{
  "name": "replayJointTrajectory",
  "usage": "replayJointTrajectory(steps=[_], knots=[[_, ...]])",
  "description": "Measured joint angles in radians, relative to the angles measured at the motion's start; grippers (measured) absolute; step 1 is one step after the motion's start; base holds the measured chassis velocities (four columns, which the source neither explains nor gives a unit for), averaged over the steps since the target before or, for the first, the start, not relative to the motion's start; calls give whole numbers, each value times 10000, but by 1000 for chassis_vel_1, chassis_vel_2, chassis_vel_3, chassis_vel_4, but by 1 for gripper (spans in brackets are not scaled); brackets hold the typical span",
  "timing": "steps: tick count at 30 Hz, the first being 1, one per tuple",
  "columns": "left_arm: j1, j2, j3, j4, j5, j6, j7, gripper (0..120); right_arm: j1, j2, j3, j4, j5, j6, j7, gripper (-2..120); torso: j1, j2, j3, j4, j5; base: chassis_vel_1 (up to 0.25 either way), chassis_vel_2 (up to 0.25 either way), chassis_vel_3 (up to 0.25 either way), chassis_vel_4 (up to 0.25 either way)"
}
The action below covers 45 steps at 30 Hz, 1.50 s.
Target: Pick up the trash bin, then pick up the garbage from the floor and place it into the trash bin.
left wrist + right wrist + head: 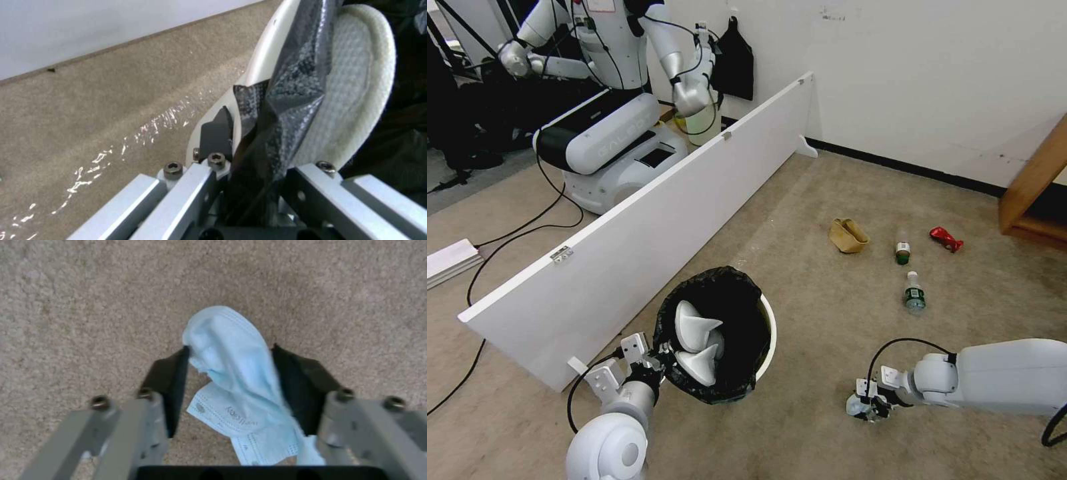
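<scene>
A: Where's the trash bin (768, 333) held?
B: Its bag-lined rim is clamped by the left pincer (657, 363), two white slippers (697, 343) inside.
A: Right pincer (229, 373)?
B: Closing on the blue mask (231, 350), low over the carpet (827, 200).

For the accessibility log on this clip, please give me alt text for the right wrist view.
The right gripper is closing on a crumpled blue mask, its two black fingers on either side, just above tan carpet. The mask's pleated lower part hangs back toward the camera between the grey finger links.
</scene>
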Motion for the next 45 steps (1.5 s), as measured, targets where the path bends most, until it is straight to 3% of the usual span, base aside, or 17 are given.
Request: replayJointTrajectory(steps=[4, 11, 14, 34, 45], knots=[[-12, 7, 0, 15, -7, -3, 0, 2, 0, -5, -2, 0, 10, 13, 8, 38, 0, 0, 0, 0, -1, 0, 0, 0, 0], [-77, -3, 24, 110, -20, -4, 0, 2, 0, -8, -52, 52, 195, 20, 59, 7, 0, 0, 0, 1, 0, 0, 0, 0, 0], [-97, 13, 20, 124, -49, -4, 0, 2, 0, -12, -56, 38, 288, -20, 65, 0, 0, 0, 0, 0, -1, 0, 0, 0, 0], [-151, 154, 113, 229, -135, -9, -3, 2, 2, 93, 223, 263, 584, -57, 244, 0, 0, 0, 0, 0, -1, 0, 0, 0, 0], [-126, 561, 245, 92, -513, 43, -130, 2, 764, 594, 314, 941, 640, -108, 375, 0, 0, 0, 0, 1, -1, 0, 0, 0, 0]])
